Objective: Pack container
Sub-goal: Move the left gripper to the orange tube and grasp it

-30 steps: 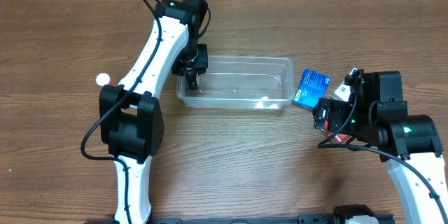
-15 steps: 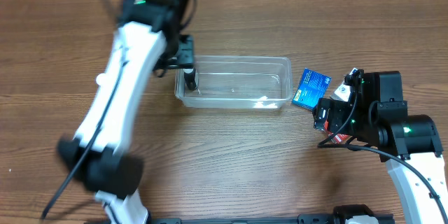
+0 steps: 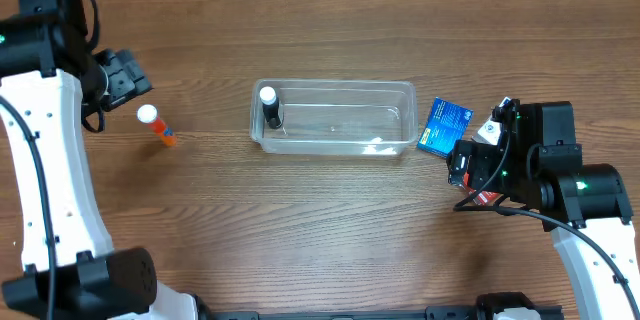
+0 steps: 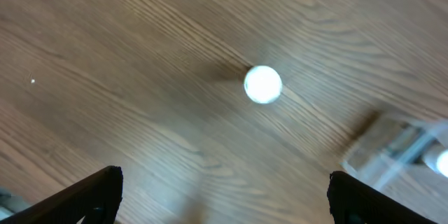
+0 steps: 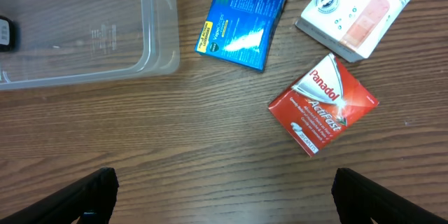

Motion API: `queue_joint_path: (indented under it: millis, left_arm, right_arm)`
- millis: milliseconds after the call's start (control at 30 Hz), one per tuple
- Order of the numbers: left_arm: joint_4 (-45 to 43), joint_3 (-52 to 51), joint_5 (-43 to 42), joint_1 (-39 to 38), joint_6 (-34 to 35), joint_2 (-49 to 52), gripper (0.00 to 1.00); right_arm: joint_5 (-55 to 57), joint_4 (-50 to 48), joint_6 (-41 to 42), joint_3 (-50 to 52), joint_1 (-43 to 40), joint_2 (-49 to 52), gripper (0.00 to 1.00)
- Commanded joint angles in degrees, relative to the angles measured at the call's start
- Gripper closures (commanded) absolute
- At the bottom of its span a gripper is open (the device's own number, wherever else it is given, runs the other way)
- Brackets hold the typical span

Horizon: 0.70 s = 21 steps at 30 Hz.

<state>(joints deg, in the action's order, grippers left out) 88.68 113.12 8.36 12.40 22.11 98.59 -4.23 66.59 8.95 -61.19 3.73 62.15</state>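
Observation:
The clear plastic container [image 3: 335, 118] sits mid-table, and a small dark bottle with a white cap [image 3: 270, 105] stands in its left end. My left gripper [image 3: 135, 75] hovers far left of it, open and empty, above an orange tube with a white cap [image 3: 155, 123]. In the left wrist view that cap [image 4: 263, 84] shows from above, beyond the open gripper [image 4: 225, 203], and the container's corner [image 4: 406, 150] is at the right. My right gripper [image 5: 224, 196] is open near the red Panadol box, right of the container [image 5: 91, 35].
A blue box [image 5: 245, 17], a white plaster box [image 5: 364, 7] and a red Panadol box [image 5: 323, 101] lie on the table to the right of the container. In the overhead view the blue box [image 3: 445, 125] lies between the container and my right arm.
My left arm has swung from the container's left end out to the far left and its jaws have opened. The dark bottle now stands in the container. The right arm has not moved.

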Motion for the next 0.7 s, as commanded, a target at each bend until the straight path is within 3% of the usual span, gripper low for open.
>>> queue_joint_path:
  millis: [0, 433, 667]
  left_arm:
    - [-3.6, -6.1, -1.0, 0.6, -2.6, 3.9, 0.05]
    - [-9.5, -8.4, -8.2, 0.6, -5.4, 21.0, 0.07]
    - [-9.6, -8.4, -7.9, 0.6, -5.4, 21.9, 0.45]
  right_arm:
    - [0.1, -0.4, -0.3, -1.5, -0.4, -0.3, 0.0]
    - [0.1, -0.4, -0.3, -1.4, -0.4, -0.3, 0.0]
    - [0.1, -0.4, -0.3, -1.4, -0.4, -0.3, 0.0]
